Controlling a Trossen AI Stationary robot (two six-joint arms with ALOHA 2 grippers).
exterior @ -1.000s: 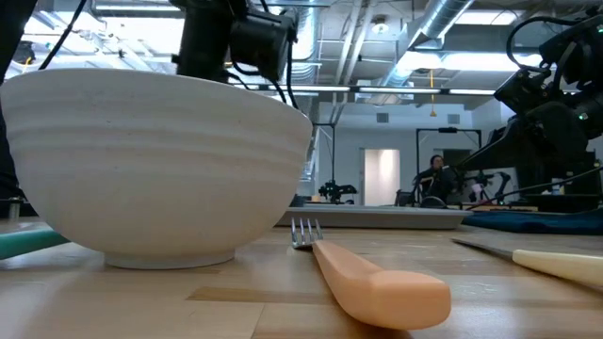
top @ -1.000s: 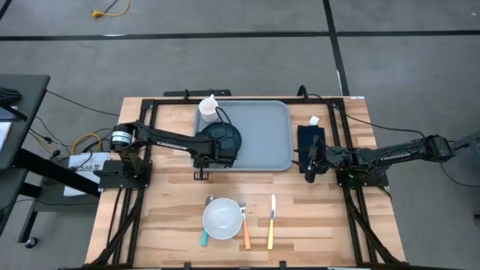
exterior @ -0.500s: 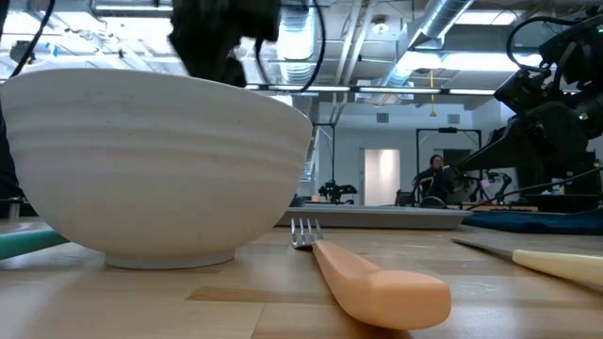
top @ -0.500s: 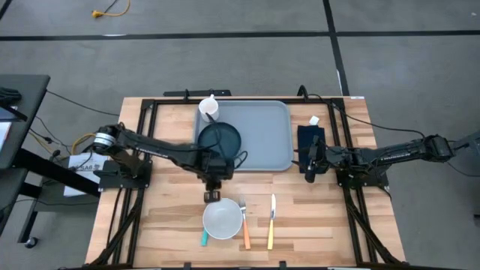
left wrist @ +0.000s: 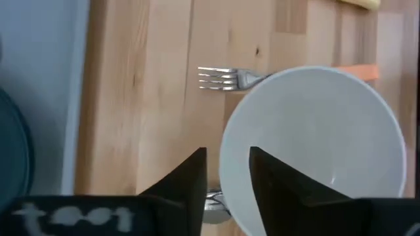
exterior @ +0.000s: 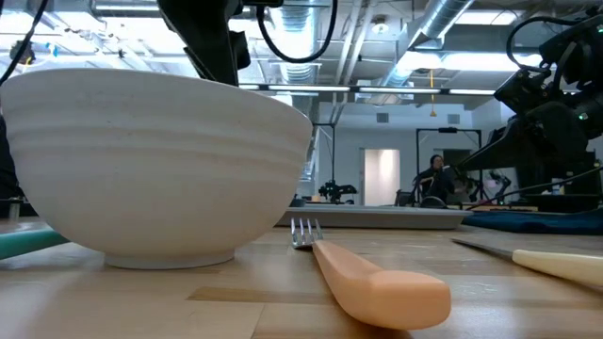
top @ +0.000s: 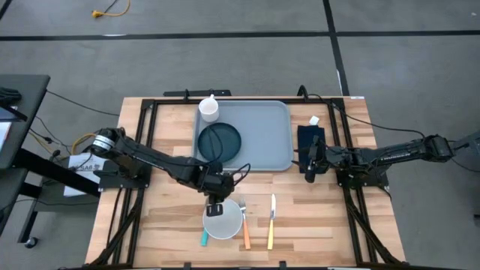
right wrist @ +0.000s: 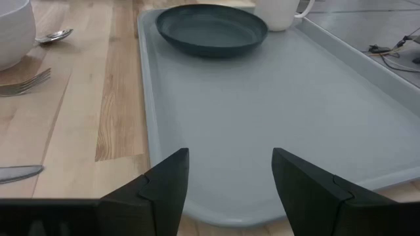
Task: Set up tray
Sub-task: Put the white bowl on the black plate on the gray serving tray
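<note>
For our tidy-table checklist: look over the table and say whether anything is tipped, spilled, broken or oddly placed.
Nothing stands out. The tray lies flat with the teal plate and white mug upright on it. The white bowl sits upright beside the fork and knife. The left gripper hovers at the bowl's rim, jaws open.

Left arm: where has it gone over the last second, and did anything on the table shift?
The left gripper left the teal plate on the tray and swung toward the table's near edge; it now hangs, open, over the white bowl's rim. Plate, mug, bowl and cutlery lie as before. The right gripper waits beside the tray, unmoved.
</note>
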